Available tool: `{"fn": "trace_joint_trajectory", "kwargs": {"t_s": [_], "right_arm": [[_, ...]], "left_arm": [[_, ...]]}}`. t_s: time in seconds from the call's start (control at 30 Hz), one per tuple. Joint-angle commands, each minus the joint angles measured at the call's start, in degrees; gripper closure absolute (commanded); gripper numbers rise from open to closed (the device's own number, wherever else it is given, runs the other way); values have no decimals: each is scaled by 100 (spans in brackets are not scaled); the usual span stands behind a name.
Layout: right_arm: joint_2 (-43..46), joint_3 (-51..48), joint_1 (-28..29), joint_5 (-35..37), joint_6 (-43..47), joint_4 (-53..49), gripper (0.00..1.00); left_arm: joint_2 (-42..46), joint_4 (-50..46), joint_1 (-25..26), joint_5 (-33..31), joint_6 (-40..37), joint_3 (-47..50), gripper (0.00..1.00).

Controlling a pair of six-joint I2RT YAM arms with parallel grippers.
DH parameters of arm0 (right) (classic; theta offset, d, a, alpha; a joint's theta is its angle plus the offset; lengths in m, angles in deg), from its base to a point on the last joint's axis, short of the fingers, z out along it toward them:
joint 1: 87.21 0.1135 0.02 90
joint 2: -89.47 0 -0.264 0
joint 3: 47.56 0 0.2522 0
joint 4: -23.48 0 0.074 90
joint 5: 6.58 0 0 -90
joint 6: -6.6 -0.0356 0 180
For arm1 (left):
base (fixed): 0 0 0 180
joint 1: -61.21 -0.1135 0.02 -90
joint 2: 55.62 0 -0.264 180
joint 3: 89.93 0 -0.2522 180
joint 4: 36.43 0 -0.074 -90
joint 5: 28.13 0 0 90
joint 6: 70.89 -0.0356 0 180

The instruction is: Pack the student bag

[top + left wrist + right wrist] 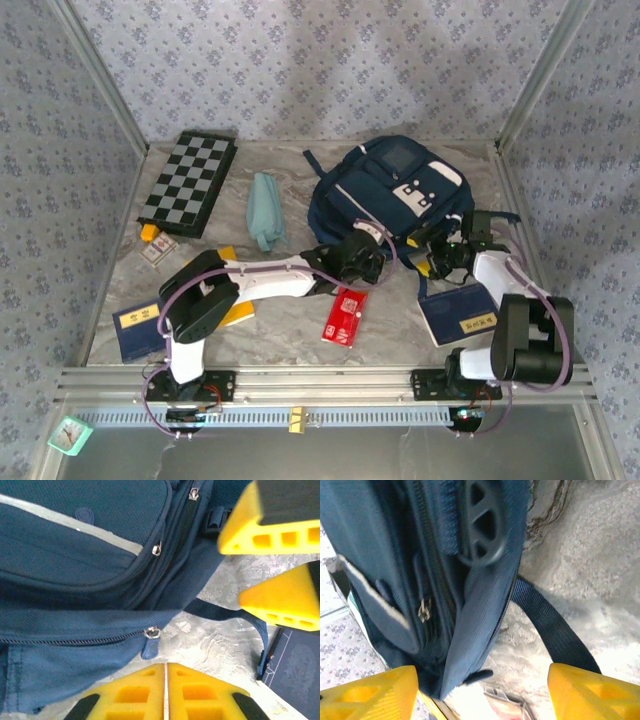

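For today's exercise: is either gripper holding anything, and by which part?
Nothing is held. The left gripper is shut empty beside a zipper pull on the student bag; the right gripper is open.

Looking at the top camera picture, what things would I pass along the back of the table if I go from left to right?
chessboard → pale teal pouch → student bag

Student bag (pixel 395 195) fills the far right of the table (pixel 290 345). Left gripper (pixel 378 258) and right gripper (pixel 432 256) crowd its near edge. Bare tabletop lies open between bag and teal pouch (pixel 265 210). Chessboard (pixel 188 183) blocks the far left. Red packet (pixel 345 316) lies near centre, and a blue book (pixel 458 315) lies near right.
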Motion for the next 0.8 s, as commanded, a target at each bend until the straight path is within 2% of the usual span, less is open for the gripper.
{"fn": "trace_joint_trajectory", "kwargs": {"t_s": [0.0,0.17,0.27,0.47,0.6,0.77], "right_arm": [[-235,97,143,62,-348,634,29],[-795,312,286,83,-554,1001,37],[-995,385,312,119,-606,1115,46],[-982,515,394,13,-644,1113,63],[-932,447,413,-12,-759,1178,76],[-847,434,457,-88,-869,1220,85]], "left_arm": [[-202,-201,131,-331,176,-196,86],[-342,-179,168,-505,168,-273,78],[-471,-179,177,-553,142,-324,69],[-914,-497,221,-851,183,-821,61],[-1172,-648,230,-1146,371,-1140,58],[-1395,-969,230,-1793,693,-1483,56]]}}
